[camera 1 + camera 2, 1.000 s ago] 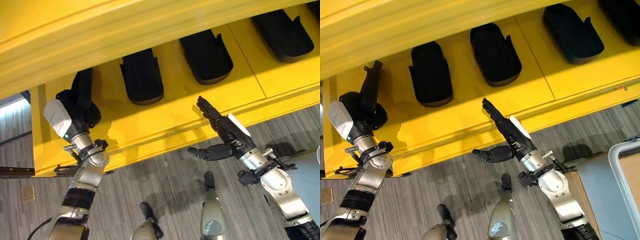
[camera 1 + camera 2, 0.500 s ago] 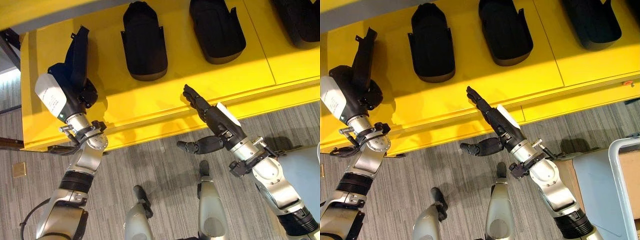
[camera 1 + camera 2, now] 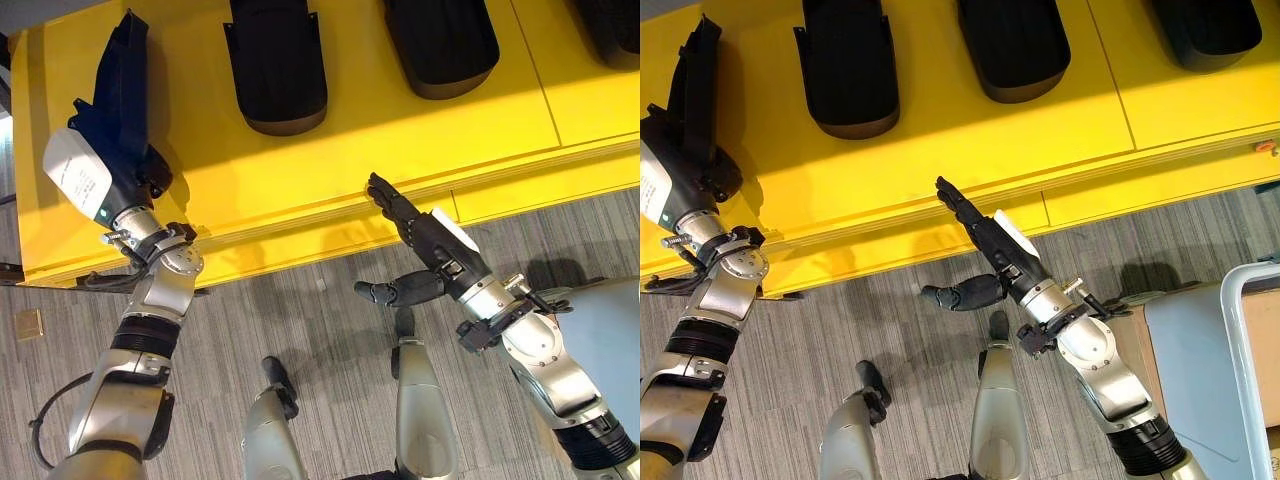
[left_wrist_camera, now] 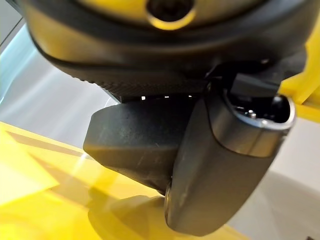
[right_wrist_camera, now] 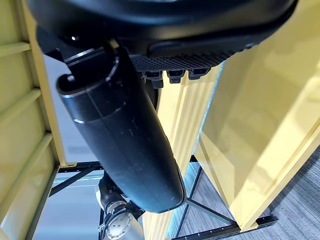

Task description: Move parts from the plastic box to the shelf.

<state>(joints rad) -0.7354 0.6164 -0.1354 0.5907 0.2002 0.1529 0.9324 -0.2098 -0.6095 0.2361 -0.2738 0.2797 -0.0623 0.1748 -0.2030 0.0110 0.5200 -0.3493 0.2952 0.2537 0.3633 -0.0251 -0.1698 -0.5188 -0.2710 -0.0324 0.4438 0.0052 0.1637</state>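
Note:
My left hand (image 3: 115, 170) is shut on a long black part (image 3: 125, 70), holding it over the left end of the yellow shelf (image 3: 400, 130). In the left wrist view the thumb (image 4: 220, 165) wraps the dark part (image 4: 130, 145) just above the yellow surface. Three similar black parts (image 3: 275, 60) (image 3: 440, 40) (image 3: 1210, 20) lie in a row further back on the shelf. My right hand (image 3: 425, 235) is open and holds nothing, its fingers straight at the shelf's front edge and its thumb (image 5: 120, 135) spread out.
A grey plastic box (image 3: 1240, 340) with a pale rim stands low at the right, beside my right arm. Grey striped floor (image 3: 330, 330) lies in front of the shelf. Yellow shelf boards (image 5: 260, 125) show past the right hand.
The whole view has shifted and the upper yellow shelf has left the picture. My left hand still holds the part over the shelf's left end. The right hand stays open.

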